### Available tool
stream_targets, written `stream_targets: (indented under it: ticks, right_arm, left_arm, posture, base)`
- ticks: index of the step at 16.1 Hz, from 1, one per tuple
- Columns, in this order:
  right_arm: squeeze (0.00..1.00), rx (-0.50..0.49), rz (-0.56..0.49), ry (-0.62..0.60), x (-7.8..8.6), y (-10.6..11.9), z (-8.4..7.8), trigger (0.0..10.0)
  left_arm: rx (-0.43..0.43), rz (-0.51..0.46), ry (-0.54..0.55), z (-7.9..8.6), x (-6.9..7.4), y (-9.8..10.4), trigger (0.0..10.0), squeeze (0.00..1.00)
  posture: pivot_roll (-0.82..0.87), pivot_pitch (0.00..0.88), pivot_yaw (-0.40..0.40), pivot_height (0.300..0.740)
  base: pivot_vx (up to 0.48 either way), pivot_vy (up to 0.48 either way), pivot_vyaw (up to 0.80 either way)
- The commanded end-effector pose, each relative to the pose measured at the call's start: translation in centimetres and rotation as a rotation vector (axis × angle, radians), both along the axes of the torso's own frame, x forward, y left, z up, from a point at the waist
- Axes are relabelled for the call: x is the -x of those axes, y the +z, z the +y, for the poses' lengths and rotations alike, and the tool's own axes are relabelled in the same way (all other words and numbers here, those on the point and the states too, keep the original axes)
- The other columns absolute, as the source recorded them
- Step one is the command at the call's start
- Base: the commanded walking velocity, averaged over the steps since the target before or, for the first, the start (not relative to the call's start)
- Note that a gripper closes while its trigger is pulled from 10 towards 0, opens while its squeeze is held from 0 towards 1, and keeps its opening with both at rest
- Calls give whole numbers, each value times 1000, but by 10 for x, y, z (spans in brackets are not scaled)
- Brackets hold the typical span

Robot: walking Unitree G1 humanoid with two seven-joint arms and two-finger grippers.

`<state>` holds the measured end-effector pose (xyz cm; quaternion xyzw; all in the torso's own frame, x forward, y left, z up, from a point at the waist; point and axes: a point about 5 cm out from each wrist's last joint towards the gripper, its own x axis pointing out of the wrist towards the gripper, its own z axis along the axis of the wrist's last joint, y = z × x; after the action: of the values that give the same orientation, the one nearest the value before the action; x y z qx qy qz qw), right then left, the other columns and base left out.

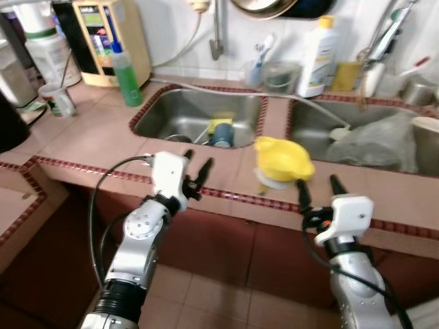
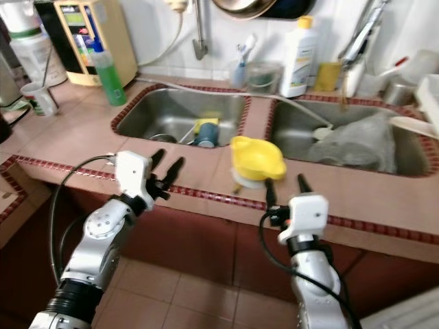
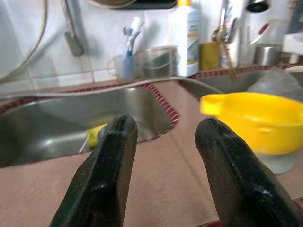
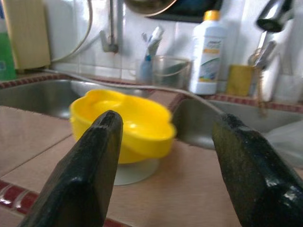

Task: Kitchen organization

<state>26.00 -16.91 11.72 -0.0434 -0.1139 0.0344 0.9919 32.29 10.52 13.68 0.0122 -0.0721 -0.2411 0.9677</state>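
My right gripper [image 1: 317, 191] and left gripper [image 1: 197, 169] hover at the worktop's [image 1: 206, 161] front edge, jaws spread and holding nothing. The yellow bowl [image 1: 282, 160] sits on the worktop in front of the two sinks, just beyond my right gripper. Farther back, a white bottle [image 1: 317, 56] stands against the wall.

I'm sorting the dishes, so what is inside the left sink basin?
In the left sink basin: a yellow and blue item by a metal rod. The near wall hides the rest of the bottom.
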Motion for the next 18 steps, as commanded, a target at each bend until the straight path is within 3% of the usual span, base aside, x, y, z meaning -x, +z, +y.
stream_targets:
  ticks: [1, 7, 8, 15, 18]
  right_arm:
    - [0, -14, -10, 17, -1, 3, 6, 10000]
    - [0, -6, -22, 6, -4, 6, 1, 10000]
    - [0, 4, -29, -5, -6, 9, -4, 10000]
    - [0, 54, -86, -71, -21, 33, -30, 10000]
    - [0, -18, -92, -146, -33, 46, -44, 10000]
  left_arm:
    - [-15, -4, 15, 9, -2, 3, 10000, 0]
    - [-47, -49, -82, 1, 5, 7, 10000, 0]
    - [-22, -47, -115, -4, 8, 9, 10000, 0]
    - [-69, -78, -267, -29, 16, 16, 10000, 0]
    - [-148, -63, -348, -48, 21, 13, 10000, 0]
  posture:
    - [-103, 2, 52, 740]
    - [-99, 7, 48, 740]
    - [-100, 9, 45, 740]
    - [-108, 18, 51, 740]
    - [-114, 25, 60, 740]
  base:
    - [0, 0, 0]
    - [0, 0, 0]
    - [0, 0, 0]
    - [0, 0, 0]
    - [0, 0, 0]
